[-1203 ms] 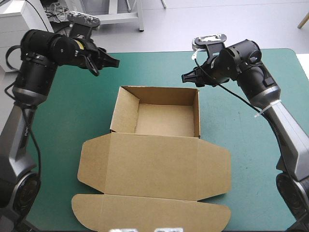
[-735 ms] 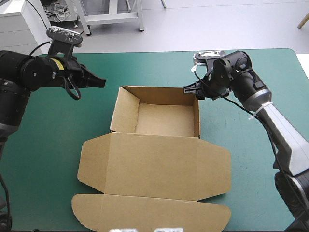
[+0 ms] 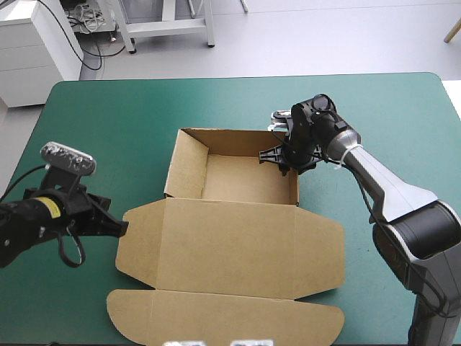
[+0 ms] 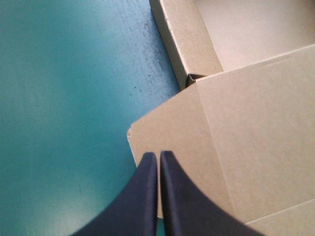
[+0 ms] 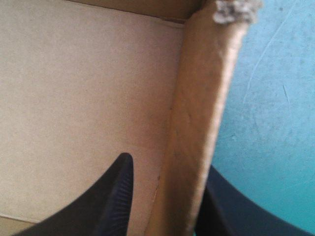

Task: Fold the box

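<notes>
The brown box (image 3: pixel 230 245) lies in the middle of the table as an open tray with its lid flat toward the near edge. My left gripper (image 3: pixel 122 227) is shut, its tip over the lid's left side flap (image 4: pixel 182 137), high above the flap's rounded corner; the left wrist view shows its pointed arch (image 4: pixel 158 154). My right gripper (image 3: pixel 283 160) is open and straddles the tray's right wall (image 5: pixel 197 113) near the far right corner. One finger (image 5: pixel 115 196) is inside over the tray floor (image 5: pixel 83 98), the other outside over the cover.
Teal-green cover (image 3: pixel 108 130) lies bare on the left of the tray and along the far edge. The lid's front flap (image 3: pixel 223 317) reaches close to the table's near edge.
My left arm swung from the far left of the table down to the near left, beside the lid's left flap. My right gripper dropped from above the far right corner onto the tray's right wall.
</notes>
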Action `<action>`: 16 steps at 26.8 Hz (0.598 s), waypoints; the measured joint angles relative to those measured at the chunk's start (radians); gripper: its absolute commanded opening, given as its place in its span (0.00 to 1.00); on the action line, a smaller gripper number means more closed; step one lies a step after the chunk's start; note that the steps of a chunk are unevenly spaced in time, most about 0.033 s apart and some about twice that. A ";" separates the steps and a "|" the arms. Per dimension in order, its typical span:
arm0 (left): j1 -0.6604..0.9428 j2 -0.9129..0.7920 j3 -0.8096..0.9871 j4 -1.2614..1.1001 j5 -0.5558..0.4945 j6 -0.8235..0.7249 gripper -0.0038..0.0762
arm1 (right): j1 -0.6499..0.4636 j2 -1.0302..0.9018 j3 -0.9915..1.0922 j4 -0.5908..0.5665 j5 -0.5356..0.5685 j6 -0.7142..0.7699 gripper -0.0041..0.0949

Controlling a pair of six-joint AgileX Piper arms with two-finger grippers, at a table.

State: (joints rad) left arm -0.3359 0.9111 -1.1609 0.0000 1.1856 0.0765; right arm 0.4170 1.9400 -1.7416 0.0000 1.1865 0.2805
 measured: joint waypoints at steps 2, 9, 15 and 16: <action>0.000 -0.084 0.087 0.000 -0.029 0.000 0.04 | 0.000 0.003 0.000 0.000 0.000 0.000 0.02; 0.000 -0.298 0.313 -0.021 -0.081 -0.019 0.04 | -0.002 0.003 0.000 -0.008 -0.013 0.000 0.03; 0.000 -0.440 0.464 -0.055 -0.090 -0.029 0.04 | -0.013 -0.009 0.000 -0.058 -0.012 -0.004 0.03; 0.000 -0.460 0.489 -0.056 -0.090 -0.030 0.04 | -0.024 -0.017 0.000 -0.068 -0.012 -0.012 0.03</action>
State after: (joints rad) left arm -0.3359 0.4508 -0.6724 -0.0558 1.0959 0.0467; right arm 0.3929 1.9226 -1.7416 -0.0675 1.1749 0.2688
